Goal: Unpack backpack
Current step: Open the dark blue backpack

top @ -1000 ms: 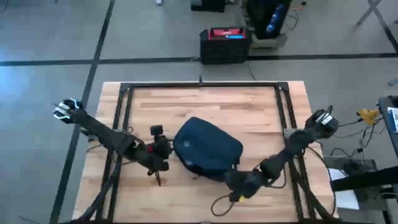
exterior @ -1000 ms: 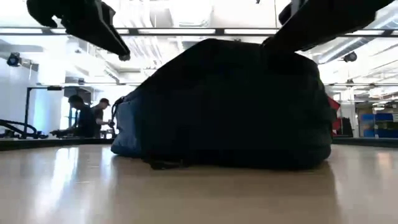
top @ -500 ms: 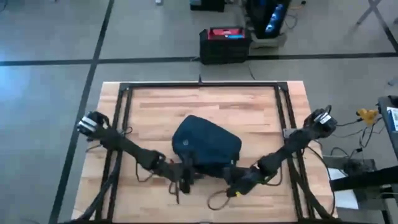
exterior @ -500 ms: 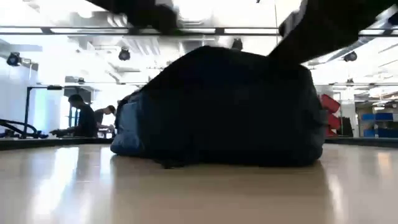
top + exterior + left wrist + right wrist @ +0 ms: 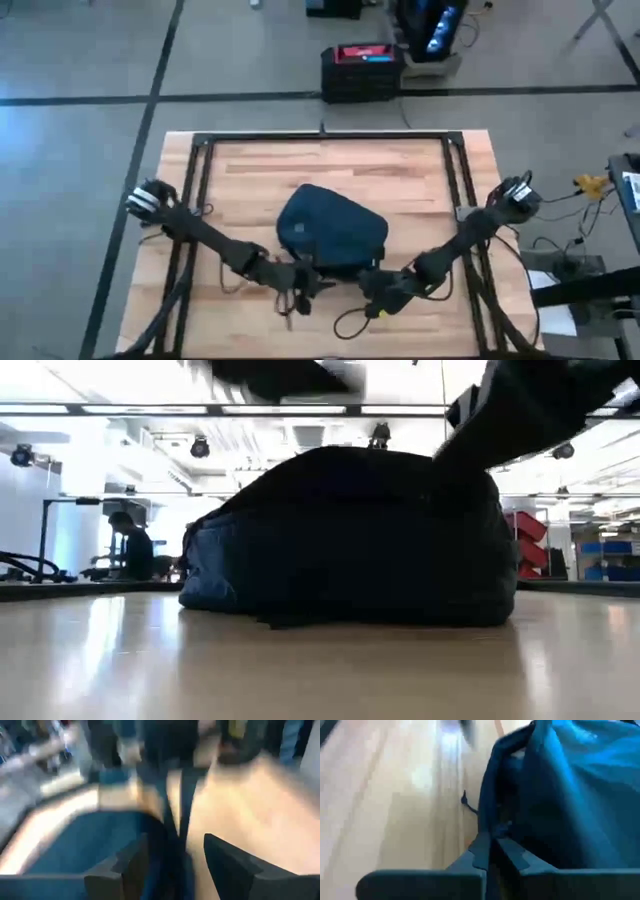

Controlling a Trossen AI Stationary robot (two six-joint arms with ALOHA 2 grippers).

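Two dark grippers sit at the near edge of the rounded, dark navy soft fabric backpack (image 5: pixel 333 232), which lies mid-way across the pale wooden table (image 5: pixel 250 170). The left gripper (image 5: pixel 305 290) has its fingers (image 5: pixel 117 870) spread apart, the bag's edge just ahead of them. The right gripper (image 5: pixel 492 847) is pinched tight on a fold of the backpack's fabric at its rim.
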